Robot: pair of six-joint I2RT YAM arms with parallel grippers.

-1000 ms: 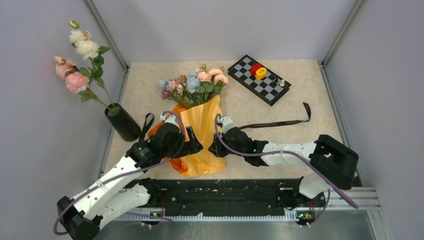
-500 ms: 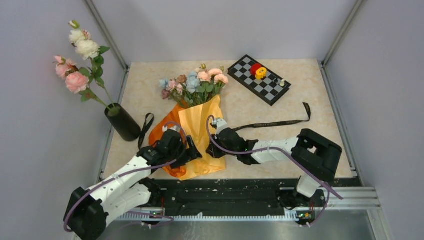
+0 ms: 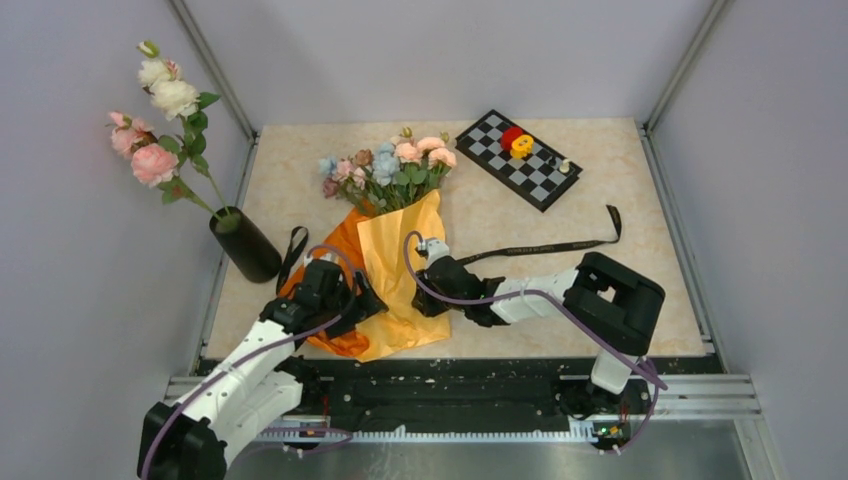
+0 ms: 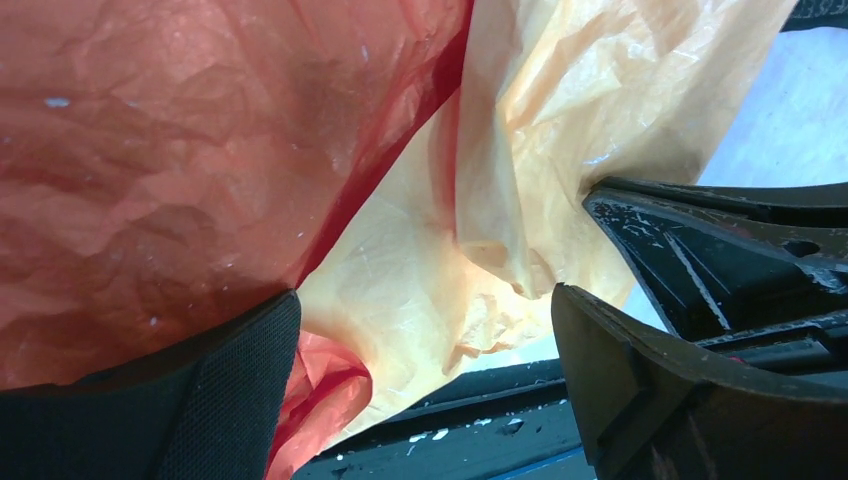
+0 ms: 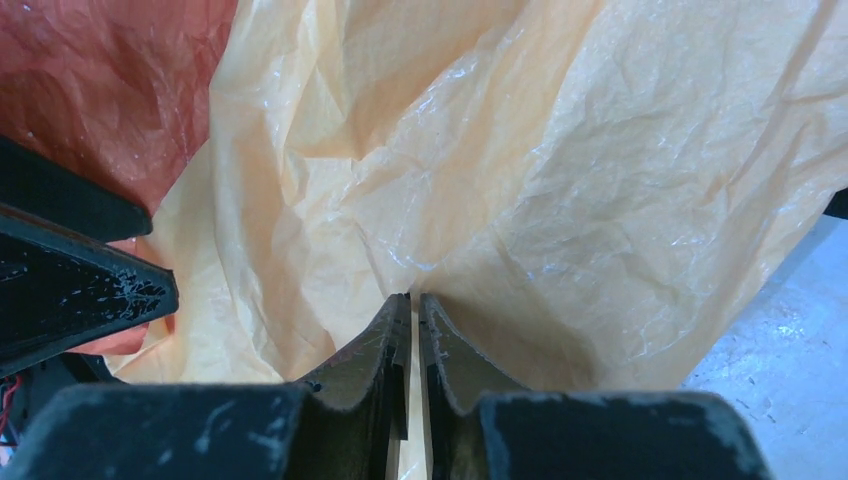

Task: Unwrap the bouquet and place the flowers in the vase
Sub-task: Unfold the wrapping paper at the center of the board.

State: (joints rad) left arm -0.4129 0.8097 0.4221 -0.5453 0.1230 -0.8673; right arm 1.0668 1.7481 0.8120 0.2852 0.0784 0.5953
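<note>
Right wrist view: R gripper (image 5: 412,305) clenched on thin crinkly yellow paper (image 5: 600,150); L gripper (image 4: 425,300) wide apart, released.

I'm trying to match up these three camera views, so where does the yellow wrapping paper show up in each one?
Top external: the yellow wrapping paper lies mid-table, just below the flowers.
Left wrist: it takes up the upper middle and right of the picture.
Right wrist: it fills most of the picture.
Shared landmark: the orange paper layer borders it on the left in every view.
</note>
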